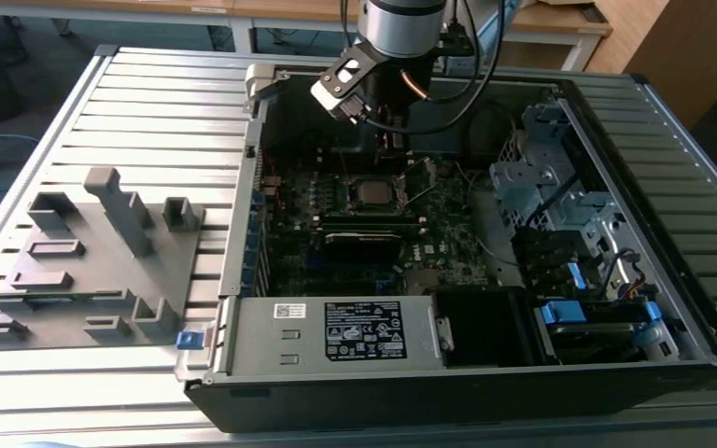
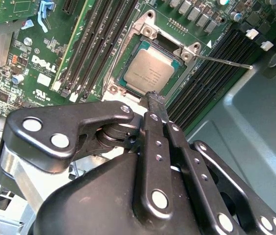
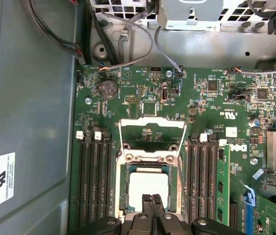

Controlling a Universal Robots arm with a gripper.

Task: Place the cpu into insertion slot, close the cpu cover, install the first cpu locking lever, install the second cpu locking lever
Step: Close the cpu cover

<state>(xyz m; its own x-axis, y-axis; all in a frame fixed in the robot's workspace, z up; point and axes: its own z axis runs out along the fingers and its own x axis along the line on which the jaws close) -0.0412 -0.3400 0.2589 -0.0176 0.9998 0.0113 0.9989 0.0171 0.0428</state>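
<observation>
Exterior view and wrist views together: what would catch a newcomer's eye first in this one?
In the exterior view, the open computer case on the slatted table, with the arm poised above it. In both wrist views, the silver-grey cpu lies in the insertion slot just past the black end effector, and in the first wrist view the cpu cover stands open beside it.

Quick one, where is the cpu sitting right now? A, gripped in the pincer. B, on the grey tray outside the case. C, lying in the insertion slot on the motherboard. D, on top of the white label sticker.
C: in the second wrist view the cpu lies flat, silver top up, inside the frame of the insertion slot, while the pincer near it holds nothing.
</observation>
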